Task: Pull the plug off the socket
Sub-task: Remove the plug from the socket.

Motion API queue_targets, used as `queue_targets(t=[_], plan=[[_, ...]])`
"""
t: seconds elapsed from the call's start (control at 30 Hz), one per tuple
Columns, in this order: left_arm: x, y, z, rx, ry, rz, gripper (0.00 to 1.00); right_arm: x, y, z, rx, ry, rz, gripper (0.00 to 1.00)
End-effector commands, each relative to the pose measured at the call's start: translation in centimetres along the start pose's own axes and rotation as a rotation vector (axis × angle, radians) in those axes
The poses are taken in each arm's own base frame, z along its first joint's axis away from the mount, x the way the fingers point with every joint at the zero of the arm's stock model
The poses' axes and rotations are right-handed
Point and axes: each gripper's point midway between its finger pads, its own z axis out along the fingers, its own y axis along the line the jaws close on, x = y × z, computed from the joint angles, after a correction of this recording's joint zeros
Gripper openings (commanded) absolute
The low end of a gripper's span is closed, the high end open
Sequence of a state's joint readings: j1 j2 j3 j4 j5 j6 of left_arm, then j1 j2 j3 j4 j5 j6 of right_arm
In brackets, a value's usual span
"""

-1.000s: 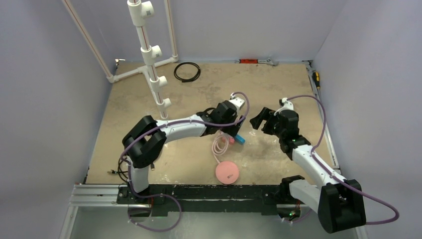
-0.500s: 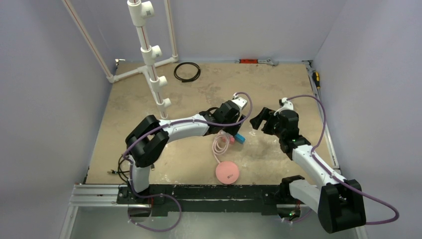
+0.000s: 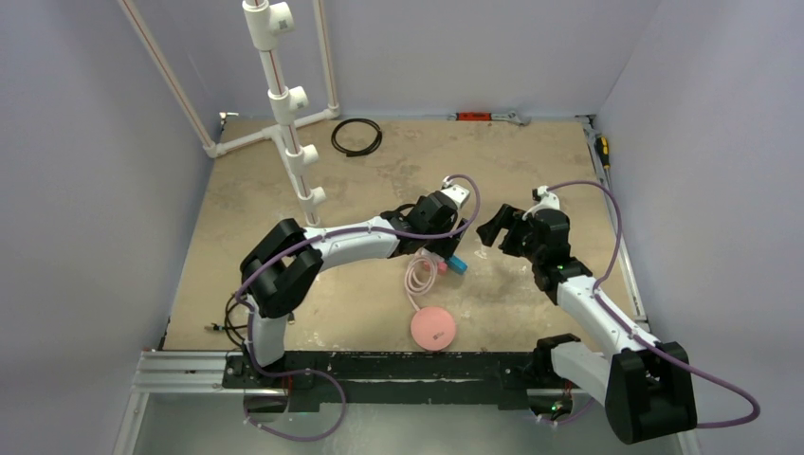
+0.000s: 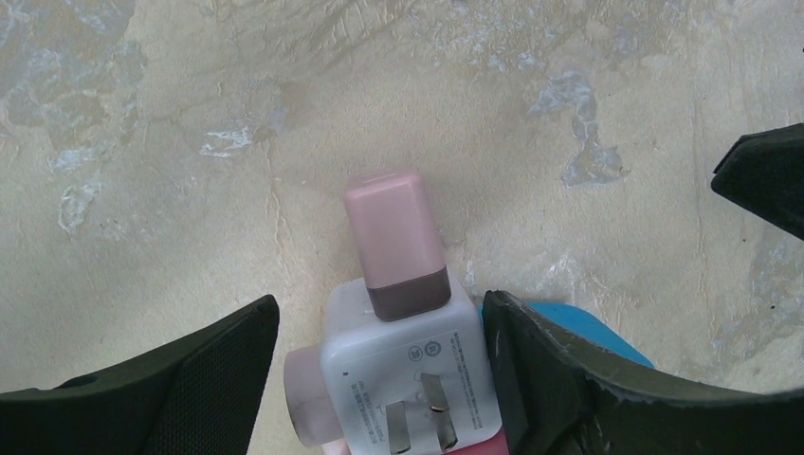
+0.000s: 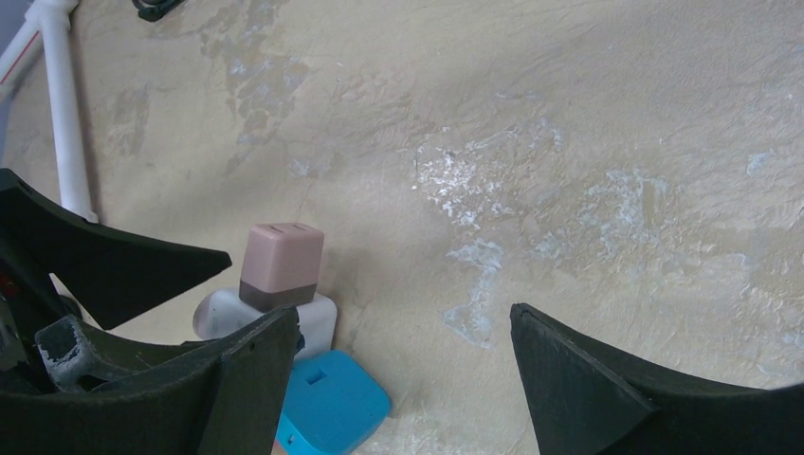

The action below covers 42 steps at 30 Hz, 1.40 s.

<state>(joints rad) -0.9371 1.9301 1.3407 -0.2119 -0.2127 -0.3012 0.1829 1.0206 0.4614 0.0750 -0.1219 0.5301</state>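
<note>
Evidently to brace it, the left fingers [image 4: 569,379] straddle the white socket [image 4: 408,370] lying mid-way across the bench [image 4: 569,95] beside a blue block [image 5: 332,403], clamped or not I cannot tell, while the right fingers [image 5: 588,379] hover wide open and empty just to the right, ready for the pink plug [image 4: 393,237] seated in it.
</note>
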Motion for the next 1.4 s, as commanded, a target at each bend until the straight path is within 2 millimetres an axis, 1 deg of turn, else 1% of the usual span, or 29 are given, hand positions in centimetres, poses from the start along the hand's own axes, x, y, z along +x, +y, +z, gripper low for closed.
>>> queue_targets(t=[0.0,0.1,0.23,0.4,0.53,0.6,0.67,0.77,0.83,0.93,0.97,1.0,1.07,1.13,1.27,1.3,1.37], plan=[[1.0,0.2,-0.2,-0.02,0.043,0.003,0.78,-0.7,0.0,-0.2,-0.001,-0.033,-0.019,0.85],[1.2,0.1,0.0,-0.015,0.051,0.005,0.77,-0.7,0.0,-0.2,-0.003,-0.033,-0.019,0.85],[1.7,0.0,0.2,-0.01,0.067,0.005,0.7,-0.7,0.0,-0.2,-0.001,-0.035,-0.02,0.85],[2.4,-0.1,0.4,0.0,0.09,0.0,0.64,-0.7,-0.1,-0.2,-0.001,-0.035,-0.021,0.86],[2.5,-0.1,0.3,0.003,0.093,0.002,0.5,-0.8,0.2,-0.3,-0.015,-0.042,-0.024,0.86],[2.1,0.0,0.0,0.0,0.075,0.004,0.41,-1.0,0.5,-0.6,-0.03,-0.049,-0.023,0.85],[1.2,0.0,-0.6,0.007,0.038,0.004,0.32,-1.2,1.2,-0.9,-0.06,-0.056,-0.021,0.86],[-0.4,0.0,-2.0,0.027,-0.036,0.01,0.19,-1.6,3.2,-1.7,-0.16,-0.064,-0.026,0.85],[-2.0,-0.2,-3.2,0.049,-0.102,0.012,0.11,-1.8,4.2,-2.3,-0.212,-0.071,-0.044,0.85],[-4.2,-0.2,-5.7,0.076,-0.208,0.015,0.01,-2.1,5.8,-3.5,-0.295,-0.076,-0.072,0.87],[-5.4,-0.2,-7.1,0.089,-0.26,0.016,0.0,-2.3,6.2,-3.9,-0.314,-0.079,-0.078,0.87],[-5.9,-0.1,-7.9,0.096,-0.3,0.018,0.0,-2.4,6.7,-4.3,-0.339,-0.085,-0.086,0.88],[-7.6,0.1,-10.3,0.111,-0.394,0.024,0.0,-2.7,7.8,-5.4,-0.392,-0.092,-0.103,0.9],[-8.6,0.4,-12.4,0.124,-0.468,0.033,0.0,-2.9,9.1,-6.5,-0.459,-0.096,-0.122,0.91],[-9.2,0.5,-15.8,0.166,-0.583,0.067,0.0,-2.7,11.1,-8.1,-0.574,-0.076,-0.162,0.92],[-9.1,0.6,-16.2,0.166,-0.593,0.07,0.0,-2.7,11.3,-8.3,-0.586,-0.066,-0.164,0.92],[-8.6,1.1,-16.4,0.149,-0.574,0.071,0.0,-2.5,11.3,-8.3,-0.582,-0.056,-0.163,0.92]])
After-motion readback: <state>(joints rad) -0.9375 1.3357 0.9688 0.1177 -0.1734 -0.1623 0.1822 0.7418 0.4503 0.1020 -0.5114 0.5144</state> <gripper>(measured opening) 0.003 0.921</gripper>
